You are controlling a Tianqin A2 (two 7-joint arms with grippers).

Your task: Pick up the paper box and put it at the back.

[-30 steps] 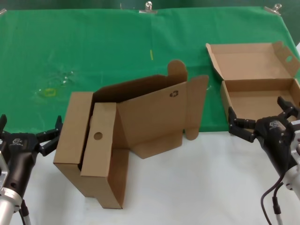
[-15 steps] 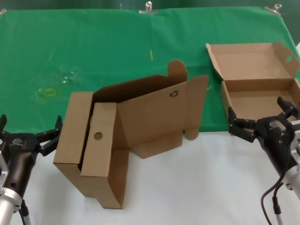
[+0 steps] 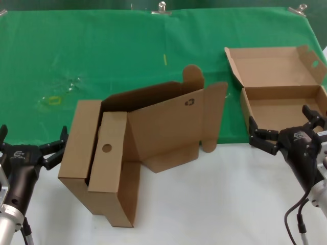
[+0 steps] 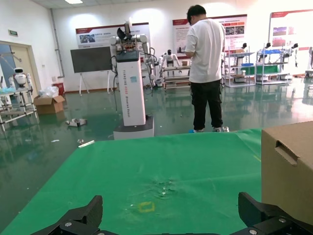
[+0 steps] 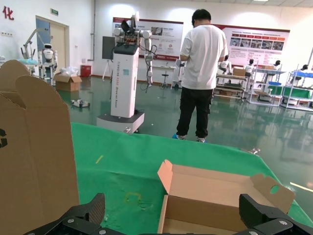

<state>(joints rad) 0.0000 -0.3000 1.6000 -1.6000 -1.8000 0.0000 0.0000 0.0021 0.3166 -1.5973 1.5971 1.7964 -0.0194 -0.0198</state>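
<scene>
The paper box (image 3: pixel 278 87) is a shallow brown mailer lying open on the green cloth of the back (image 3: pixel 102 51) at the far right, its lid with ear flaps folded back. My right gripper (image 3: pixel 281 122) is open and empty, just in front of the box's near wall. In the right wrist view the box (image 5: pixel 220 196) lies straight ahead between the spread fingers of that gripper (image 5: pixel 172 205). My left gripper (image 3: pixel 33 135) is open and empty at the left edge, over the cloth's front border; the left wrist view shows it (image 4: pixel 170 205) above bare cloth.
A cluster of taller brown cardboard boxes (image 3: pixel 138 143), one with a recycling mark, stands in the middle across the cloth's front edge and the white tabletop (image 3: pixel 219 204). It shows in both wrist views (image 4: pixel 288 171) (image 5: pixel 34 161). Metal clips (image 3: pixel 162 7) hold the cloth's far edge.
</scene>
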